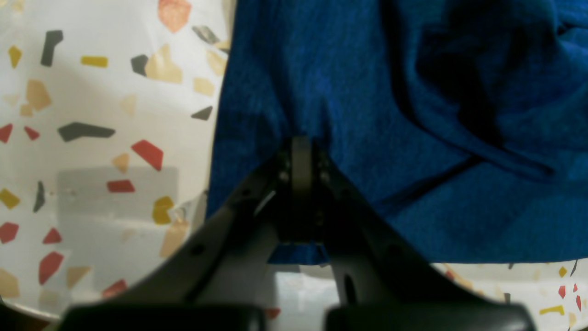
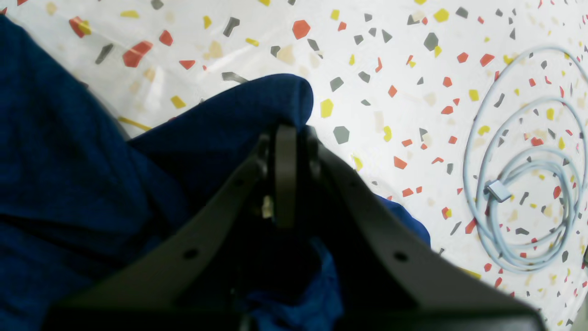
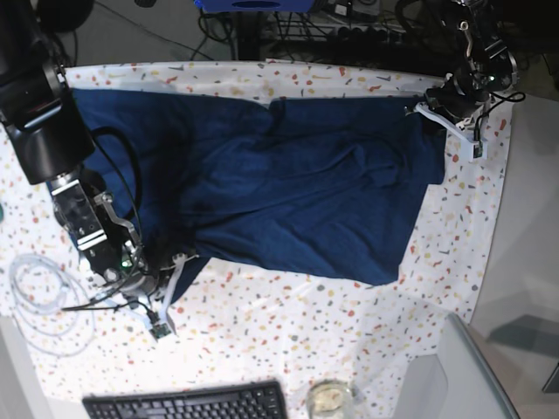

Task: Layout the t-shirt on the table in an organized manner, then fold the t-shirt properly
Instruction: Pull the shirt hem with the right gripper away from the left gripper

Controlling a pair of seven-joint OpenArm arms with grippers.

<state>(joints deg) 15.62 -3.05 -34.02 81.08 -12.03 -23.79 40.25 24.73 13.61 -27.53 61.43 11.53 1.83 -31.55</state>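
Navy fabric is lying spread across the speckled tabletop [image 3: 288,323]: the t-shirt [image 3: 288,175] is stretching from one far corner to the near opposite side, with creases bunching through its middle. The left tool [image 1: 301,147] is pinching an edge of the cloth, jaws pressed together on it, and the right tool [image 2: 287,138] is likewise pinching a rounded fold of the shirt. The step in hand looks like laying the garment out flat. Doing it well probably means drawing the two held points apart evenly and low, keeping the cloth taut enough to pull out the central wrinkles without dragging the whole shirt off its place. The base view is showing most of the shirt and a black keyboard [image 3: 188,403] at the near edge, which neither wrist view catches. The right wrist view is showing a coiled pale cable [image 2: 523,184] lying well apart from the cloth, in far finer detail.
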